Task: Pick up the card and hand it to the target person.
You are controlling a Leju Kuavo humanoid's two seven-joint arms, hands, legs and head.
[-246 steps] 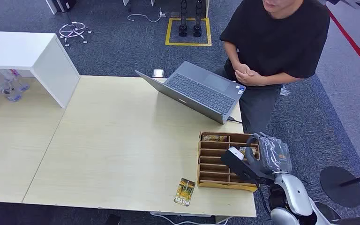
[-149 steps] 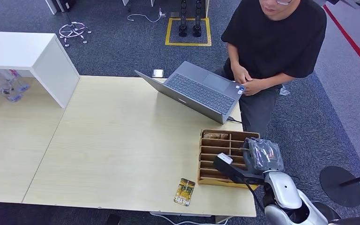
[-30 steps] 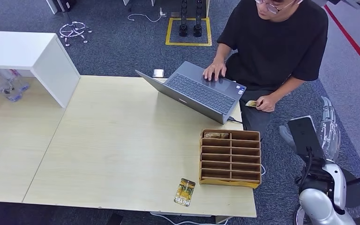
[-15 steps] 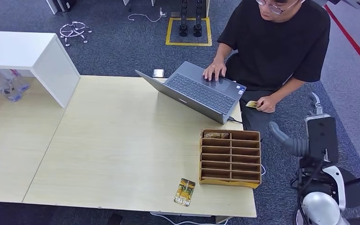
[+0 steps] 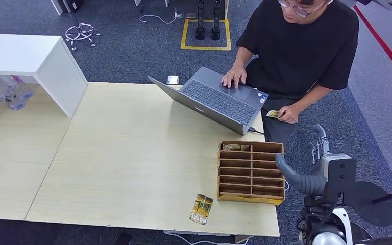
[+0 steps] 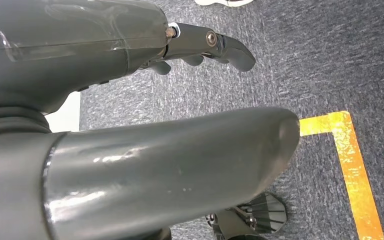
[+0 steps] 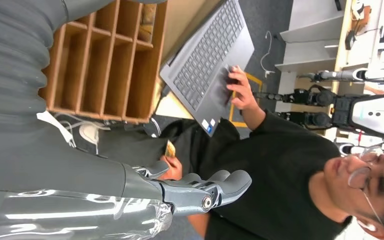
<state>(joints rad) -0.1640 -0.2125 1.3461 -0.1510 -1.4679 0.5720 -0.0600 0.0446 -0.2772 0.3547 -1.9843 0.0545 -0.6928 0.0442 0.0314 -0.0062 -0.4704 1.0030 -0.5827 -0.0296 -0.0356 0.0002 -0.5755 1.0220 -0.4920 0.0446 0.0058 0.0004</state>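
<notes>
We see the person [image 5: 298, 51] sitting beyond the table [image 5: 127, 158], one hand on the laptop [image 5: 217, 99] and the other holding the card [image 5: 272, 114] just off the table's far right corner; the card was already there a second ago, so the handover looks done to us. What changes now is our right arm: a second ago it was stretched out towards the person with the hand high beside them, and now it has pulled back, so the right hand [image 5: 314, 166] is held up, just right of the wooden organiser [image 5: 251, 172]. That hand is released, its fingers [image 7: 220, 185] loosely extended with nothing between them, and the thumb points back towards the organiser. The card [image 7: 170, 149] shows as a thin yellow edge in the person's fingers, well apart from ours. The left hand [image 6: 130, 100] hangs over the carpet, thumb and fingers apart and holding nothing. We judge the retreat as the closing step: the arm only needs to finish moving clear of the organiser's edge. A second card [image 5: 200, 209] lies near the table's front edge, untouched.
</notes>
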